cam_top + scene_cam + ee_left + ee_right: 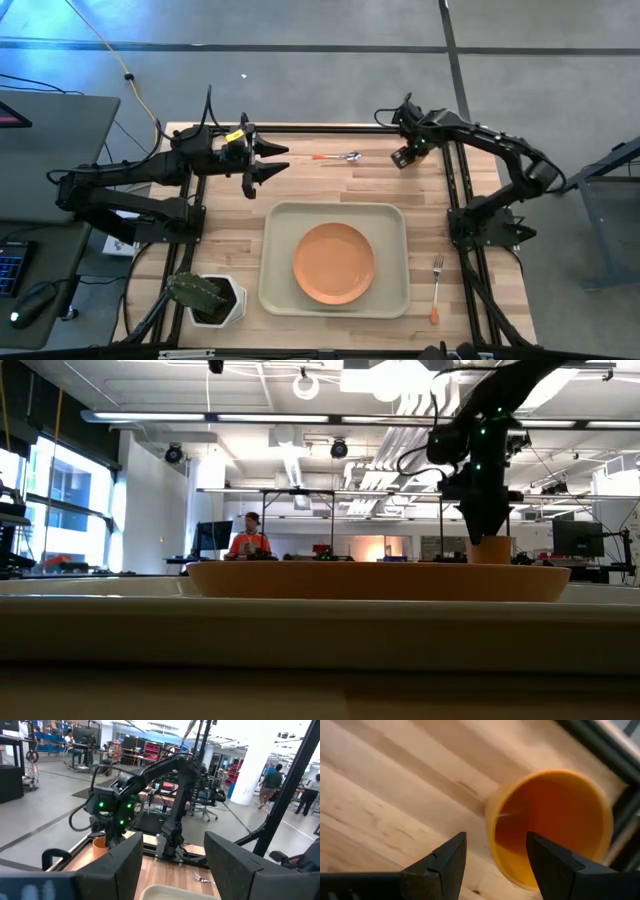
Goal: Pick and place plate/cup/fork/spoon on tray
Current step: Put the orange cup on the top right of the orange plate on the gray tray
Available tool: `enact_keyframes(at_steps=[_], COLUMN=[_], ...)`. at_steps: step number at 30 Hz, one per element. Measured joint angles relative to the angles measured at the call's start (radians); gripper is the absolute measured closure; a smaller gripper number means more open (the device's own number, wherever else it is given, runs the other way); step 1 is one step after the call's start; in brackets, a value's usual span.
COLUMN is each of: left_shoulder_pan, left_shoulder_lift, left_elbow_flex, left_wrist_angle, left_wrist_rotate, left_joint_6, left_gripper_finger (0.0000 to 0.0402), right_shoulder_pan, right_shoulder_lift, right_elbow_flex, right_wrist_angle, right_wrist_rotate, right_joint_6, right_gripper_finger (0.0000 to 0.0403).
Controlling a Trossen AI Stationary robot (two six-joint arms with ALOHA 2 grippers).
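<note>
**Right gripper over cup; plate on tray**

The plate (334, 263) lies in the tray (283, 226). The right gripper (496, 851), fingers apart, hangs directly over the cup (555, 820) at the table's far right. The left gripper (272, 160), fingers apart, waits far left. The spoon (338, 157) lies between them; the fork (437, 285) lies right of the tray. No legible writing.

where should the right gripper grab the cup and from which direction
Grip the cup by its rim, one finger inside and one outside the wall, coming from above. It stands upright with its mouth open on the bare wood at the table's far right, and the right gripper, fingers open, is already above it, so a near-straight descent probably suits. The near wall is closest.
</note>
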Motion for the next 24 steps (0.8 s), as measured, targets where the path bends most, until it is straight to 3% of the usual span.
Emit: enact_keyframes(at_steps=[8, 12, 18, 24], left_shoulder_pan=[0.0, 0.0, 0.0, 0.0], left_shoulder_lift=[0.0, 0.0, 0.0, 0.0], left_elbow_flex=[0.0, 0.0, 0.0, 0.0], left_wrist_angle=[0.0, 0.0, 0.0, 0.0], left_wrist_rotate=[-0.009, -0.01, -0.018, -0.045], left_joint_6=[0.0, 0.0, 0.0, 0.0], left_gripper_finger=[0.0202, 0.0202, 0.0202, 0.0202], right_shoulder_pan=[0.0, 0.0, 0.0, 0.016], right_shoulder_lift=[0.093, 0.11, 0.089, -0.011], right_elbow_flex=[0.0, 0.0, 0.0, 0.012], right_wrist_angle=[0.018, 0.018, 0.007, -0.027], right_wrist_rotate=[0.008, 0.033, 0.021, -0.005], right_joint_6=[-0.025, -0.025, -0.053, -0.068], right_gripper_finger=[0.0217, 0.0265, 0.0382, 0.0391])
